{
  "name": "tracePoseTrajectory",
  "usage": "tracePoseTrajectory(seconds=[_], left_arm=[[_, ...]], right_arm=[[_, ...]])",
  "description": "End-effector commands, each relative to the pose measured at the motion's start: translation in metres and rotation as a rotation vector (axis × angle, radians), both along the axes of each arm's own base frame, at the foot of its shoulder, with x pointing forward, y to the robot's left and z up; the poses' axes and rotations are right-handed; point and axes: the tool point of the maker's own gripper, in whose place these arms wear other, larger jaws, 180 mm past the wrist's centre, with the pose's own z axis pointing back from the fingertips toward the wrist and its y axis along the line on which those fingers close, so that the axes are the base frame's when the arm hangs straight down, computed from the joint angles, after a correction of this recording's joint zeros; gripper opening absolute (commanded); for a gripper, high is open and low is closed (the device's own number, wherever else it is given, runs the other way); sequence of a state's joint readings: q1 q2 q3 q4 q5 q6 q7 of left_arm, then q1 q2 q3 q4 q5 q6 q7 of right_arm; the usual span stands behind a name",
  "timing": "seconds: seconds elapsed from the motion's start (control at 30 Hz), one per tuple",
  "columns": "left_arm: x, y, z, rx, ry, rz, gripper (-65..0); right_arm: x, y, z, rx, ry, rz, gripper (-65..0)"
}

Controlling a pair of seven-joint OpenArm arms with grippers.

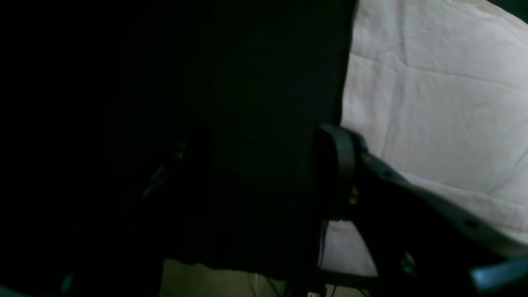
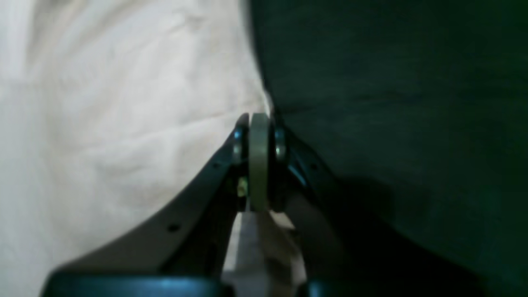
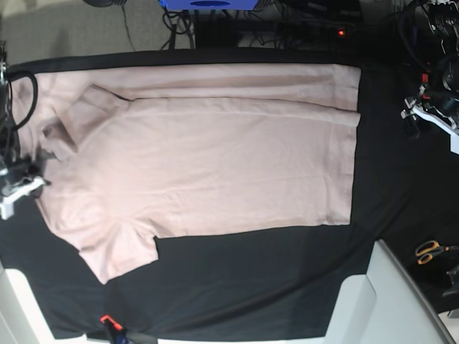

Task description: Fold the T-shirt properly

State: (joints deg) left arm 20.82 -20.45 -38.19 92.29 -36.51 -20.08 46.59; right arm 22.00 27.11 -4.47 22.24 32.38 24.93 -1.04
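In the left wrist view, the left gripper (image 1: 336, 173) showed only one dark finger with its pad clearly; the other side was lost in shadow, so I could not tell if the jaws were apart or together. The T-shirt (image 1: 437, 103) lay to the right of that finger, pale and lightly creased; its straight edge ran just beside the fingertip. To the left of the finger was only the black cloth (image 1: 255, 123), very dark; a strip of lighter floor (image 1: 198, 280) showed below the cloth's edge.

In the right wrist view, the right gripper (image 2: 259, 161) had its two fingers pressed together, pad against pad; I could not tell if any fabric was caught between them. The T-shirt (image 2: 123, 123) filled the area left of the tip, and the black cloth (image 2: 392, 103) filled the area right of it; the border between them passed right at the fingertips.

In the base view, the T-shirt (image 3: 208, 158) lay spread flat on the black cloth (image 3: 251, 287), with its neckline toward the right gripper (image 3: 18, 188) at the picture's left edge and its hem toward the left gripper (image 3: 423, 111) at the picture's right; the upper long side was folded over in a band. The left gripper stood well apart from the hem; scissors (image 3: 432, 251) with orange handles lay near it, lower down.
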Motion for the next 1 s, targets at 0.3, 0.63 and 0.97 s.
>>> tracePoseTrajectory(seconds=[0.3,0.63,0.97], left_arm=[[0.007,0.003,0.008,-0.001,-0.038,0.002,-28.8],[0.004,0.007,-0.004,-0.026,-0.015,0.030,-28.8],[0.011,0.007,-0.001,-0.028,-0.031,0.032,-28.8]], right_arm=[[0.006,-0.002,0.040,-0.012,-0.098,0.039,-65.0],[-0.015,0.006,0.067,-0.022,-0.057,0.091,-65.0],[-0.053,0.027,0.073,-0.001,0.018,0.106,-65.0]])
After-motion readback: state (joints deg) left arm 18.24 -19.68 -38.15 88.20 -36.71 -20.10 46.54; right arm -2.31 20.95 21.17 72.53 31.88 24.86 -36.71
